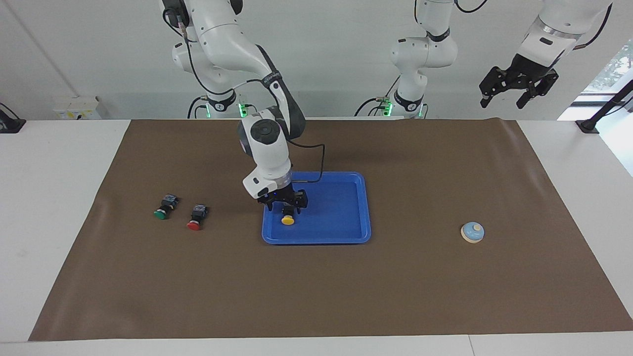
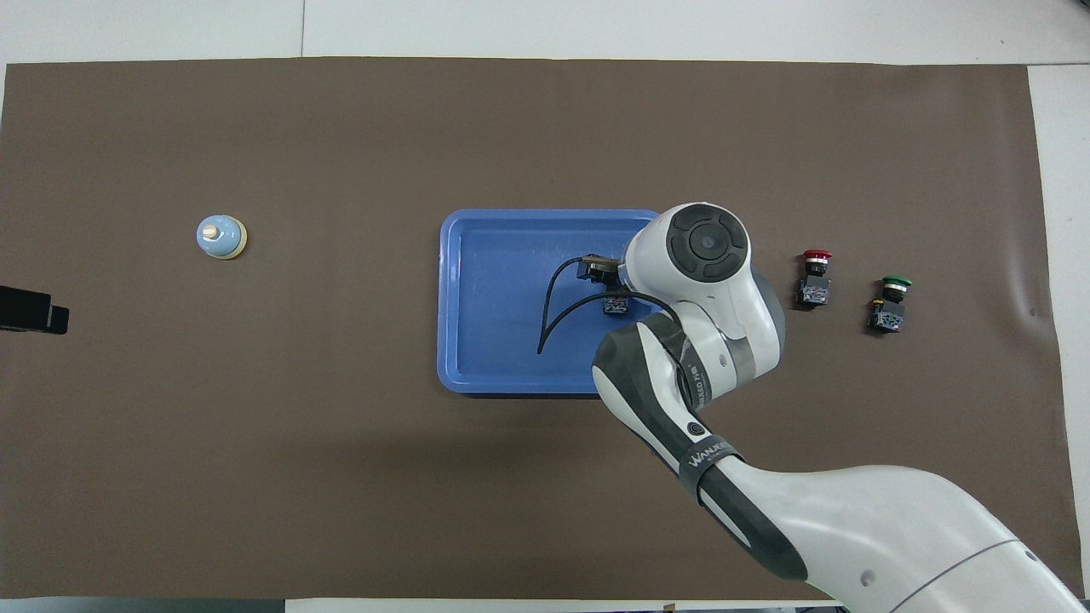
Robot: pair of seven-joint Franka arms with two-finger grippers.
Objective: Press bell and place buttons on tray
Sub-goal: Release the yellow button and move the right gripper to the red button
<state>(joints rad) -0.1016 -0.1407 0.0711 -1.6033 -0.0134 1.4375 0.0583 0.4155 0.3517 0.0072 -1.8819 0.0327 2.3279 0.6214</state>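
The blue tray (image 1: 341, 207) lies mid-table and also shows in the overhead view (image 2: 502, 298). The yellow button (image 1: 288, 220) rests in it, at the end toward the right arm; only its black body (image 2: 615, 304) shows from overhead. My right gripper (image 1: 287, 205) is low over that button, open, with a finger on either side of its body. The red button (image 1: 197, 217) (image 2: 814, 277) and the green button (image 1: 165, 207) (image 2: 890, 302) lie on the mat beside the tray, toward the right arm's end. The bell (image 1: 473, 232) (image 2: 221, 236) stands toward the left arm's end. My left gripper (image 1: 504, 99) waits raised and open.
A brown mat (image 1: 316, 287) covers most of the white table. The right arm's cable (image 2: 553, 306) hangs over the tray. The left gripper's tip (image 2: 30, 308) shows at the edge of the overhead view.
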